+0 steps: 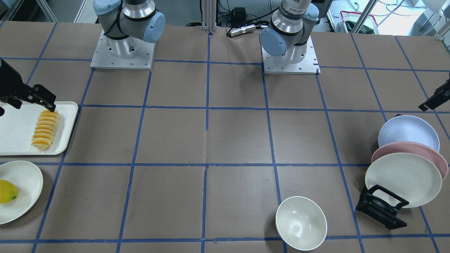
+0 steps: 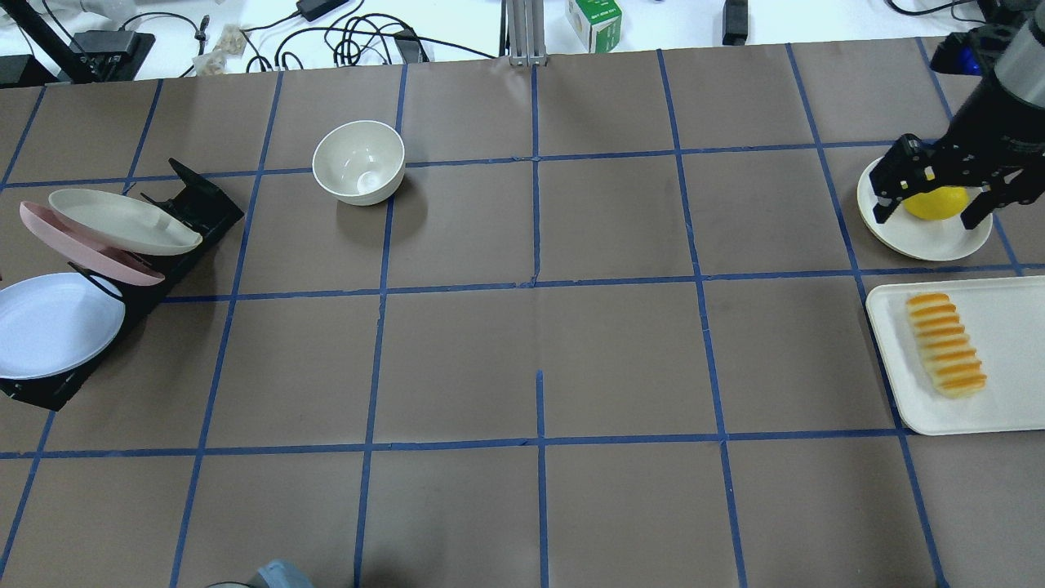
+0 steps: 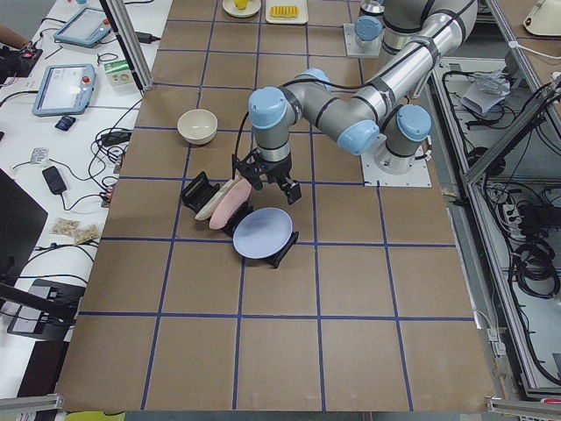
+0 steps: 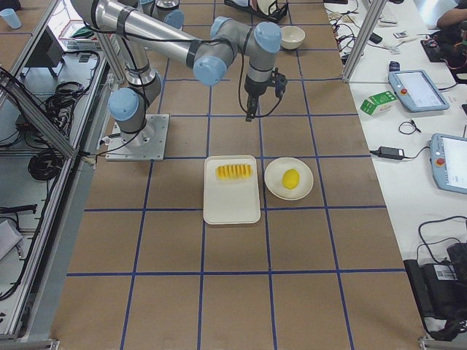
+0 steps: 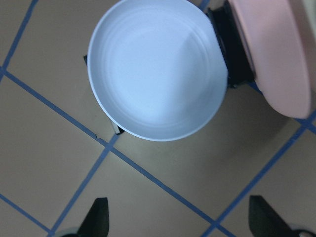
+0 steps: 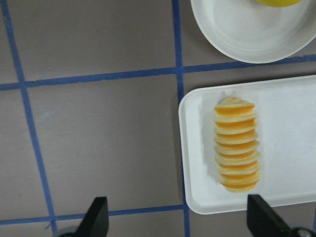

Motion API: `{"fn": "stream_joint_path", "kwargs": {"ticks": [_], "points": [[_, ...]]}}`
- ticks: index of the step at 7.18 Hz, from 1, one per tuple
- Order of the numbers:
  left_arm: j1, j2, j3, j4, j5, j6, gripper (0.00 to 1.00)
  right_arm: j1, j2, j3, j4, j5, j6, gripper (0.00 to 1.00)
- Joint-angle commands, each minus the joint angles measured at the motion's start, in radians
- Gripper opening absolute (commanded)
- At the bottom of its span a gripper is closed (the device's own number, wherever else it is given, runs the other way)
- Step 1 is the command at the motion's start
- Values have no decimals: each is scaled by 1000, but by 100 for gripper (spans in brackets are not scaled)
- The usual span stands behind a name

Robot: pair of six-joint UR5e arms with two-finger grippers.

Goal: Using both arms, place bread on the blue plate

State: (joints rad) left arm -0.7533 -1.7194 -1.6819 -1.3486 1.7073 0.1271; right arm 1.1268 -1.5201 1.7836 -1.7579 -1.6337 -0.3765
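As the blue plate [image 5: 157, 69] leans in its rack [image 1: 381, 207], edge offered, left gripper [image 5: 177, 207] and right gripper [image 6: 175, 205] hover wide open, empty; bread [image 6: 236, 144] untouched.

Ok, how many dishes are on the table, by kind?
Plates: 4 (blue plate, pink plate, racked cream plate, flat cream plate holding the yellow fruit)
Bowls: 1 (cream bowl)
Trays: 1 (white tray)
Total: 6

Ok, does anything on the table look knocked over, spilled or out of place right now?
Nothing stands out. The bread lies whole on its white tray, the blue plate leans in the black rack beside the pink plate and cream plate, and the bowl sits upright.
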Motion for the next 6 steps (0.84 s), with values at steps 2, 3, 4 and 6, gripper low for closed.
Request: {"fn": "stream_joint_path", "kwargs": {"ticks": [2, 3, 4, 6], "points": [[46, -115, -28, 95, 46, 17, 100, -152, 24, 250, -347, -20, -166, 100], [48, -152, -30, 223, 102, 55, 100, -154, 62, 296, -450, -25, -162, 100], [48, -185, -32, 276, 113, 77, 100, -157, 113, 299, -474, -44, -160, 100], [48, -215, -32, 273, 115, 74, 93, -157, 171, 300, -514, -57, -151, 100]]}}
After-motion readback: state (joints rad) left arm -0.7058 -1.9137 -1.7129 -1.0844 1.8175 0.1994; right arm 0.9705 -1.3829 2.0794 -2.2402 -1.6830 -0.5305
